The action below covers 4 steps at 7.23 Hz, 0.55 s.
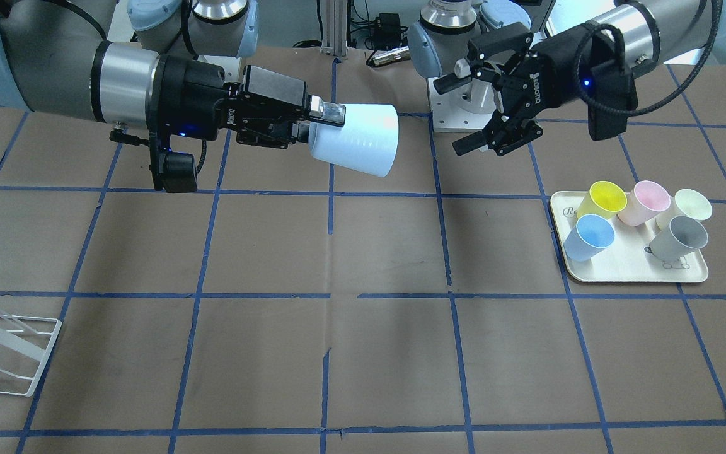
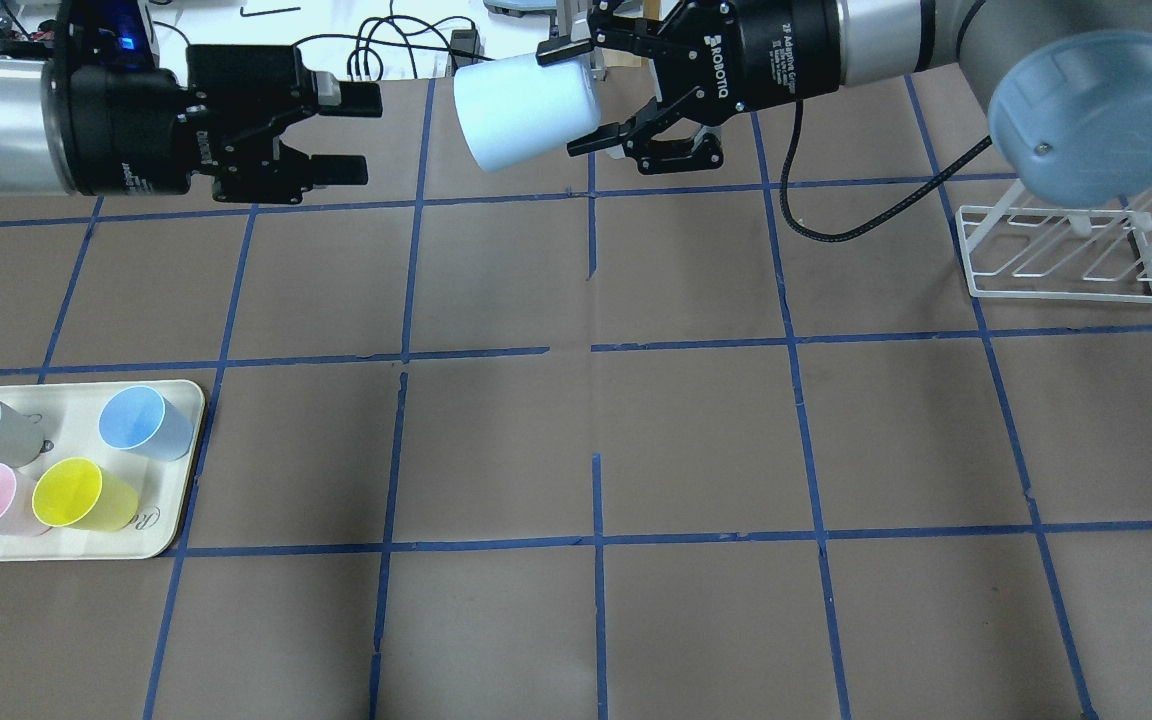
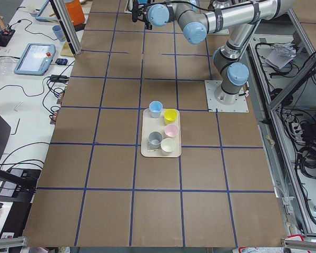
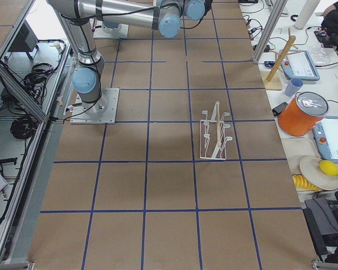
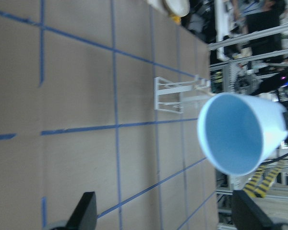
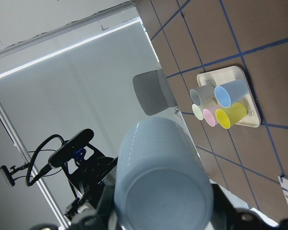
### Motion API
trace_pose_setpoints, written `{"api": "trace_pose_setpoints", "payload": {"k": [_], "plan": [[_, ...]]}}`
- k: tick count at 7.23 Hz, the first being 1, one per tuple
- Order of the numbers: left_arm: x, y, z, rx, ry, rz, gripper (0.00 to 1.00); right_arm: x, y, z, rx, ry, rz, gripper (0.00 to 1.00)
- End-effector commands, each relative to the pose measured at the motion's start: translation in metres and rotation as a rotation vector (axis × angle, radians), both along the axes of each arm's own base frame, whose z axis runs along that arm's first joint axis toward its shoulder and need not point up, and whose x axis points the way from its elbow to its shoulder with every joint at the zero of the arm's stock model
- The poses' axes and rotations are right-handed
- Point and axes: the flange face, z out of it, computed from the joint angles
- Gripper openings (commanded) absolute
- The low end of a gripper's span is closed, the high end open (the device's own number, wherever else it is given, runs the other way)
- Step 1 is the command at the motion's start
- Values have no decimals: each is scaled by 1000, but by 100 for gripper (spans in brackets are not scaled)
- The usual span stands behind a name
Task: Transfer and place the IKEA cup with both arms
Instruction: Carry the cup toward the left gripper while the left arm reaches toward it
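The IKEA cup (image 1: 357,139) is a pale-blue tumbler held on its side above the table's far middle. It also shows in the overhead view (image 2: 526,120). My right gripper (image 2: 568,100) is shut on the cup's base end, one finger on each outer side of the cup. The right wrist view shows the cup's bottom (image 6: 163,191) between the fingers. My left gripper (image 2: 356,135) is open and empty, a short gap from the cup. It faces the cup's open mouth, whose brighter blue inside (image 5: 235,132) shows in the left wrist view.
A cream tray (image 2: 181,400) on the robot's left side holds a second light-blue cup (image 2: 141,420) plus yellow (image 2: 81,493), pink, grey and cream cups. A white wire rack (image 2: 1066,262) stands on the robot's right side. Brown table with blue tape grid.
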Motion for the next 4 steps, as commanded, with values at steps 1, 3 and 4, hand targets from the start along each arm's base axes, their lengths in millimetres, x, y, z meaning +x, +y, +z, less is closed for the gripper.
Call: {"api": "trace_pose_setpoints", "payload": {"k": [1, 3, 4], "plan": [[-10, 12, 27, -101, 186, 6, 100, 2, 4, -5, 52, -29, -10, 8], [-11, 5, 3, -135, 183, -4, 100, 3, 4, 3, 129, -63, -34, 7], [-11, 4, -3, -146, 180, -6, 100, 3, 5, 3, 137, -65, -35, 7]]}}
